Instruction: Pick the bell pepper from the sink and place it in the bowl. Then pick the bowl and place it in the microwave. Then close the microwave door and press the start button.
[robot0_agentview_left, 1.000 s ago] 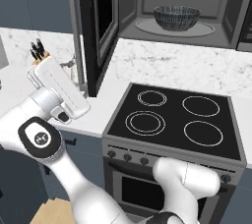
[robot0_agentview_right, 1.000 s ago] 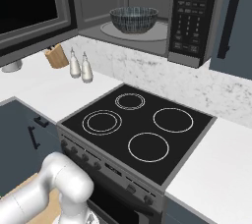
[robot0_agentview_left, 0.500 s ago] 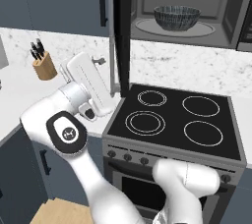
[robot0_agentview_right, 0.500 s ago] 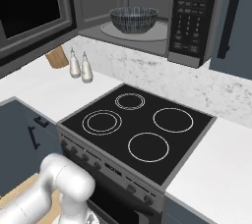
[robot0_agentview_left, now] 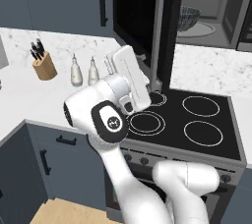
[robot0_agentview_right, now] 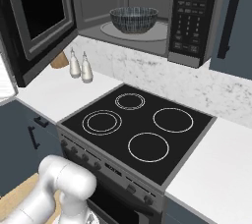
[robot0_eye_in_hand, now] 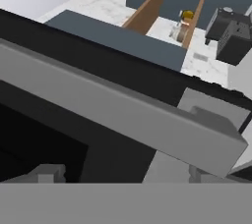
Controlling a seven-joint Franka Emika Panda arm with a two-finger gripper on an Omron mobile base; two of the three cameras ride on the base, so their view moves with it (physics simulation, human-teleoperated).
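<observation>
Microwave point(robot0_agentview_right: 147, 16) is seen built in above the stove point(robot0_agentview_right: 138, 129), its cavity open, and the bowl point(robot0_agentview_right: 134, 19) is set on the round turntable inside; the bowl point(robot0_agentview_left: 189, 17) is also glimpsed past the door edge from the left. The microwave door point(robot0_agentview_right: 39, 19) is swung out to the left, partly open, its dark glass facing the room. The gripper point(robot0_agentview_left: 129, 79) is held just beside the door's outer face, low on the panel, and the door point(robot0_eye_in_hand: 98, 115) is seen very close in the hand view. The jaws are spread wide and nothing is held. On the counter point(robot0_agentview_right: 59, 90) left of the stove, two pale bottles point(robot0_agentview_right: 80, 66) are stood near the wall, and a knife block point(robot0_agentview_left: 43, 63) is placed further left.
</observation>
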